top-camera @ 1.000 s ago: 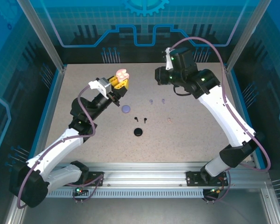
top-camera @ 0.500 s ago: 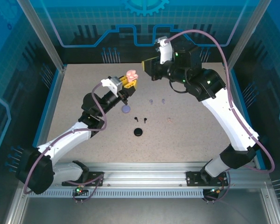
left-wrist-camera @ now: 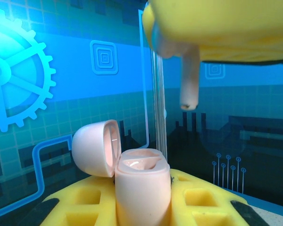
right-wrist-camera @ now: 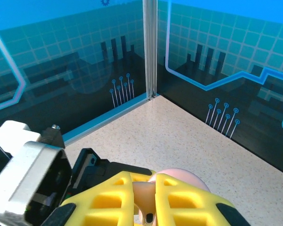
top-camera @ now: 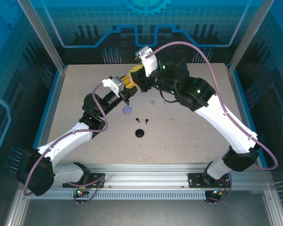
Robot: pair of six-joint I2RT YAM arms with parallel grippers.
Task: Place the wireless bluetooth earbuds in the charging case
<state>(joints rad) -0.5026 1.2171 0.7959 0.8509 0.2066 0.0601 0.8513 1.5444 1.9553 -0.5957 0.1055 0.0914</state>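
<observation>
Right gripper [top-camera: 131,81], pinching an earbud [left-wrist-camera: 189,80], had swung left, hiding from above the case [left-wrist-camera: 142,186] clamped by the left gripper [top-camera: 126,91].

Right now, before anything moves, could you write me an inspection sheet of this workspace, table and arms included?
Surface: speckled beige table.
Job's things: open pink case with a pink earbud hanging above it. A second pink earbud, lavender earbuds, black earbuds, a lavender case and a black case lie on the table.
Clutter: nothing seen.
Grippers: left end effector shut on the pink case. Right end effector shut on the pink earbud.
Cables: purple cables loop along the arms.
Surroundings: blue printed walls, metal frame.
</observation>
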